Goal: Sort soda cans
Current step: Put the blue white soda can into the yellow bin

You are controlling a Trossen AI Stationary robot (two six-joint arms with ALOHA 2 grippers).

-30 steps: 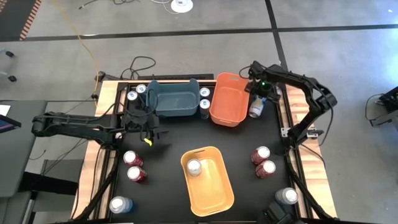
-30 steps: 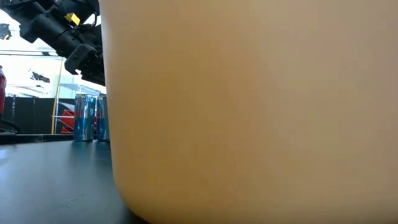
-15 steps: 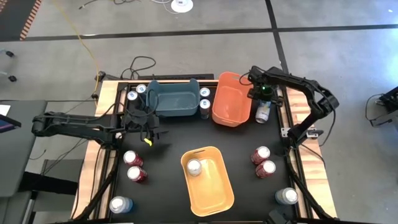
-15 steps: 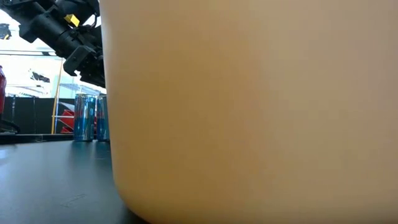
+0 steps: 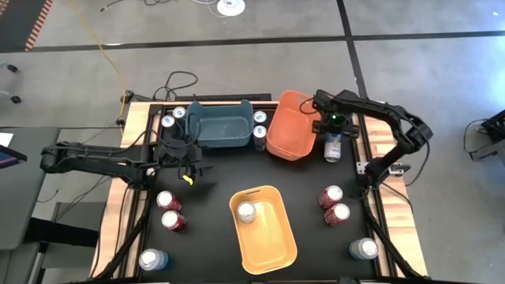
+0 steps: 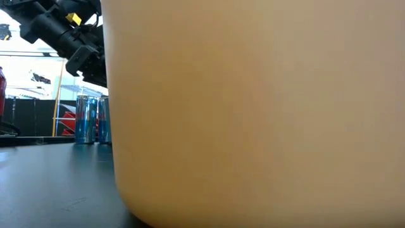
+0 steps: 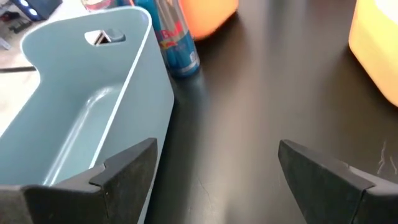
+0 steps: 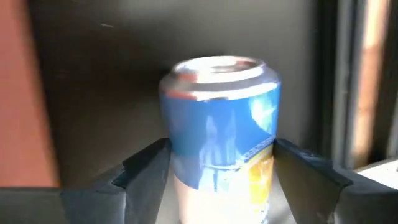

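Black tabletop, right gripper [image 5: 334,142] clamped on a blue can [image 8: 217,124] beside the orange bin [image 5: 286,126]; next, carry it to its bin. Left gripper [image 7: 214,174] waits spread apart.

Three bins [image 5: 216,128], twelve soda cans [image 5: 247,211], four red, two arms

Open black mat mid-table, crowded edges

The bare black table mat [image 5: 213,177] lies clear between the teal plastic bin [image 5: 218,126], the orange plastic bin [image 5: 286,134] and the yellow-orange plastic bin [image 5: 264,229]; two red metal cans [image 5: 333,205] stand near the right edge, and two blue-and-silver metal cans fill the gap between the teal and orange bins.
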